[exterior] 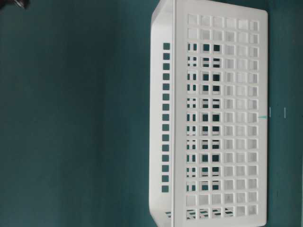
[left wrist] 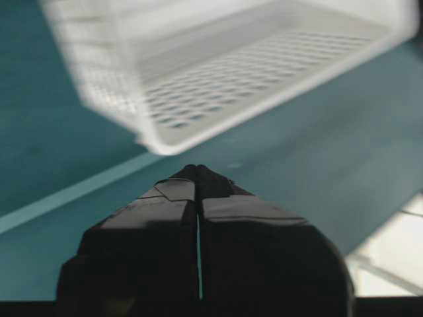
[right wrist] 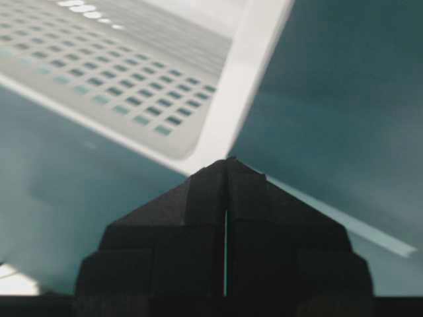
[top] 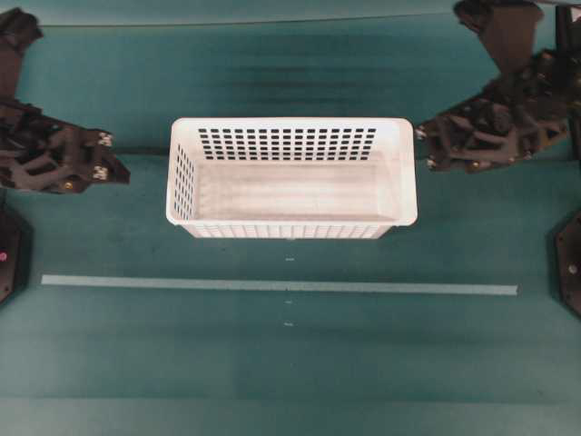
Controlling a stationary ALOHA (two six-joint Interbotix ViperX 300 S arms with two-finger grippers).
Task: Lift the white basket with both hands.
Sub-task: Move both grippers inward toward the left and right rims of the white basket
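Note:
The white basket (top: 408, 182) stands upright and empty on the teal table, in the middle of the overhead view. It also shows in the table-level view (exterior: 179, 118), the left wrist view (left wrist: 173, 140) and the right wrist view (right wrist: 244, 86). My left gripper (top: 111, 156) is shut and empty, a short way left of the basket's left end; in its wrist view (left wrist: 197, 172) the jaws meet at a point. My right gripper (top: 422, 145) is shut and empty, with its tip right beside the basket's right rim near the far corner (right wrist: 227, 164). I cannot tell whether it touches.
A pale tape strip (top: 272, 285) runs across the table in front of the basket. It also shows in the left wrist view (left wrist: 66, 193) and the right wrist view (right wrist: 360, 230). Black arm bases sit at the left edge (top: 7, 254) and right edge (top: 570, 263).

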